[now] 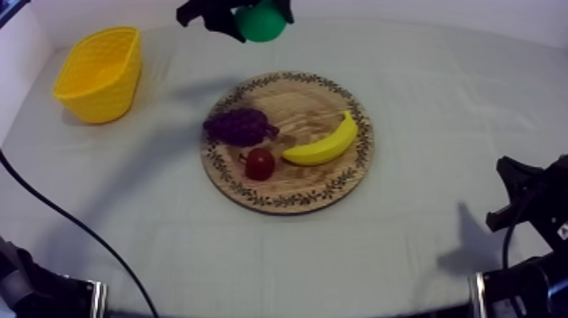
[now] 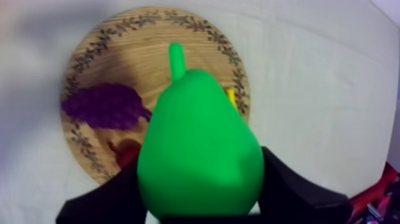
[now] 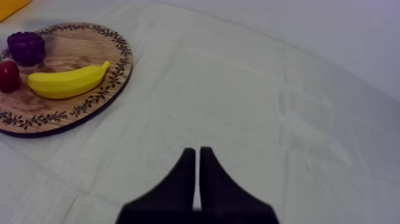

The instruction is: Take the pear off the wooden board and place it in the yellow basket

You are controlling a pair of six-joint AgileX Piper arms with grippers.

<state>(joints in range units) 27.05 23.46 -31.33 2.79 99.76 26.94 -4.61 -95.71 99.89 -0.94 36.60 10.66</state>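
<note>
My right gripper (image 3: 197,152) rests by the table's (image 1: 448,93) near right edge, fingers together. Mid-table, the wooden board (image 1: 362,135) carries grapes (image 1: 239,126), small red fruit (image 1: 259,164) and banana (image 1: 323,145). Over the far edge, my left gripper (image 2: 201,201) clamps the pear (image 2: 199,149). The yellow basket (image 1: 106,95) sits at the far left corner.

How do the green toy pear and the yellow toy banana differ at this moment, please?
The green toy pear is held aloft in the left end effector; the yellow toy banana lies on the round wooden board. The pear is plump, the banana slim and curved. Both are toy fruit.
</note>
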